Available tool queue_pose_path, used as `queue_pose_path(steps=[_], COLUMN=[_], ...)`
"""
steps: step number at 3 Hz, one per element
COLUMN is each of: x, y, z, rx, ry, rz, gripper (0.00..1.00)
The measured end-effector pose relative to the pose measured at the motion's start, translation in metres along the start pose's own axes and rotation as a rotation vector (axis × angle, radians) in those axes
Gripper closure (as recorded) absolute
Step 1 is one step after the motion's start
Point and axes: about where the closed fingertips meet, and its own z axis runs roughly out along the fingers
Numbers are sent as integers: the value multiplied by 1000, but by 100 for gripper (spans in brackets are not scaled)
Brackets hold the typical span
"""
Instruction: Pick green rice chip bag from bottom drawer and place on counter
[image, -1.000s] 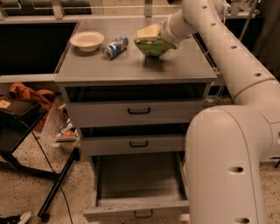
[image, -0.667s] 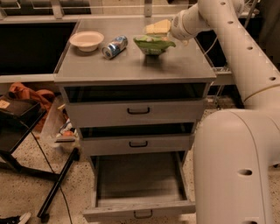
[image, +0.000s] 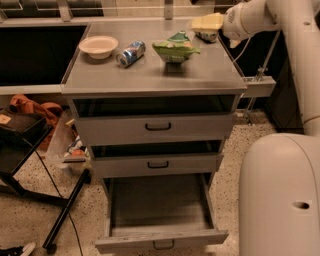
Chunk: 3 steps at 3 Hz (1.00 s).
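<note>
While gripper (image: 206, 26) was held nearby, green rice chip bag (image: 175, 47) was recorded on counter (image: 150, 76).
Grip state was open.

On my table (image: 150, 77), a white bowl (image: 98, 46) sits left of the can (image: 131, 53) and the green rice chip bag (image: 175, 48) sits right of it. The gripper (image: 207, 29) hangs farther right.

Gripper (image: 207, 27) hangs upper right over the worktop (image: 150, 80). Bowl (image: 98, 46), can (image: 131, 53) and green rice chip bag (image: 175, 47) line the back; front strip and open bottom drawer (image: 160, 207) are free.
</note>
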Motion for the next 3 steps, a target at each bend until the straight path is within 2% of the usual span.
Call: queue_pose_path(steps=[1,3], x=[-5,-18], y=[-10,-16], z=[-32,-83], rx=[28,118], ry=[-6,-49], rz=[18,53], gripper=[0,0])
